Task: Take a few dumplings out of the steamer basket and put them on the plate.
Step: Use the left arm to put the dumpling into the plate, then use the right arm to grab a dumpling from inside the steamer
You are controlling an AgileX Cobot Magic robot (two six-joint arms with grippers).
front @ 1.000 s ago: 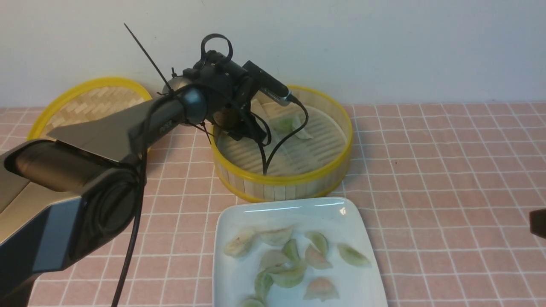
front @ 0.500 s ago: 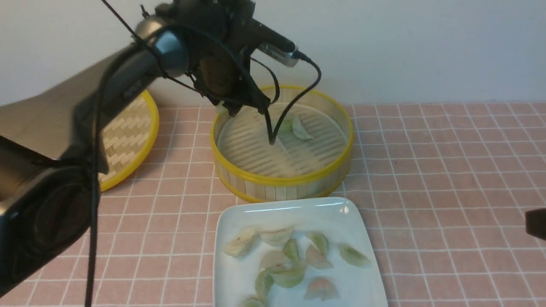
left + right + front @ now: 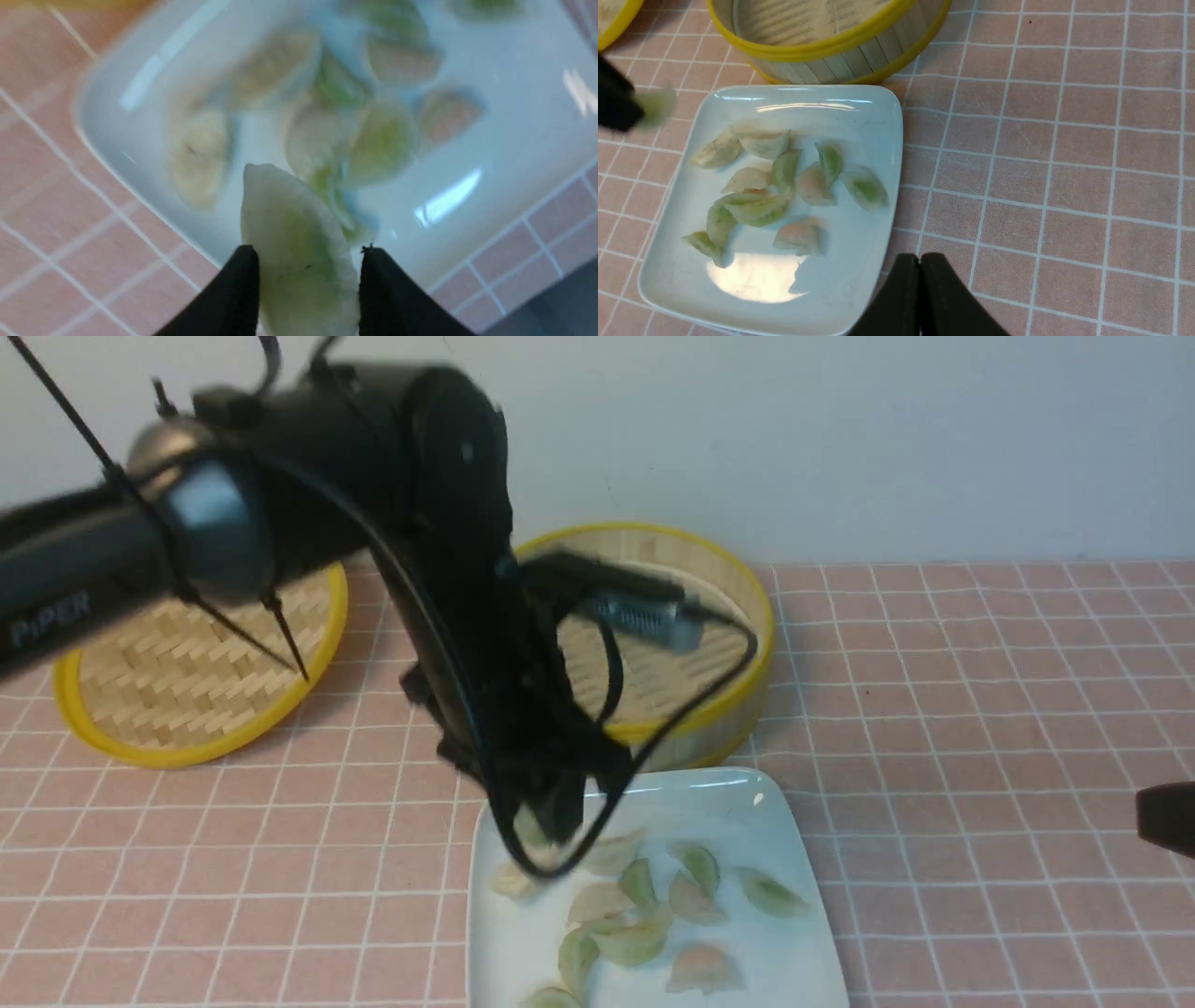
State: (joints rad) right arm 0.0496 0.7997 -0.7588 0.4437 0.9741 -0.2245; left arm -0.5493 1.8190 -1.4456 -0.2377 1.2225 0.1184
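The steamer basket point(image 3: 747, 616) is sitting by the table's point(image 3: 934, 709) far edge, the plate point(image 3: 728, 793) at its near edge. Over the plate's far-left corner the left gripper point(image 3: 308, 254) is clamping one dumpling point(image 3: 289, 214); the right gripper point(image 3: 920, 261), jaws together, is hovering near the right edge.

Table under a pink tiled tablecloth point(image 3: 980, 709), carrying three things.
The bamboo steamer basket point(image 3: 767, 625) stands towards the back wall. The white squarish plate point(image 3: 709, 803) lies just in front of it, on the robot's side, its far edge close to the basket's base. The flat woven lid point(image 3: 159, 691), yellow-rimmed, lies to the basket's left.
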